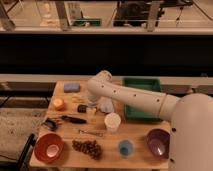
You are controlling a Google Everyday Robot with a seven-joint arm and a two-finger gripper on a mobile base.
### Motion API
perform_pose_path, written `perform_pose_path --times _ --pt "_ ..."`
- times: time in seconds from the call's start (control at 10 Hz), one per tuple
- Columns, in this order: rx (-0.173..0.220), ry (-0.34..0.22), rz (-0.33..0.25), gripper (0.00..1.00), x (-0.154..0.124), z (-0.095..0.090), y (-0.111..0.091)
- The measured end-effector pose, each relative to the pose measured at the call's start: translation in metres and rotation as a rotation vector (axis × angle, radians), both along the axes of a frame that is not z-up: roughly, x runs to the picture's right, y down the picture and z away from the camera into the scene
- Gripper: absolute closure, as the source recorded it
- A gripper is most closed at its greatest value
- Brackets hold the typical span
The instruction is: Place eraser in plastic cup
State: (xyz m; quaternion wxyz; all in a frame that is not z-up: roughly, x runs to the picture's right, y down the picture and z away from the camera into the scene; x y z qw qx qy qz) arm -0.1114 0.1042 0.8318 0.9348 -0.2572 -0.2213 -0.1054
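Gripper (91, 108) low beside the eraser (82, 108)
Whether it is clamped cannot be told; the plastic cup (125, 147) stands nearer, right.

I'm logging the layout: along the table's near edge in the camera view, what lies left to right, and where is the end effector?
Red bowl → brown cluster → plastic cup → purple bowl. The end effector is farther back, mid-table, close by the eraser.

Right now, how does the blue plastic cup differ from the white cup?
The plastic cup is blue and shorter; the white cup is taller and wider. The plastic cup stands nearer the camera. Both stand upright. The gripper is farther back, by the eraser.
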Motion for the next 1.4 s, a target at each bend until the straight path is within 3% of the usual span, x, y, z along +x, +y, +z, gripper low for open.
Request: perform_pose_path --times 0.8,1.4 --pt "-0.05 0.014 -0.016 0.22 -0.004 0.059 0.025" --pt "-0.046 0.044 0.004 0.33 0.009 0.072 0.019"
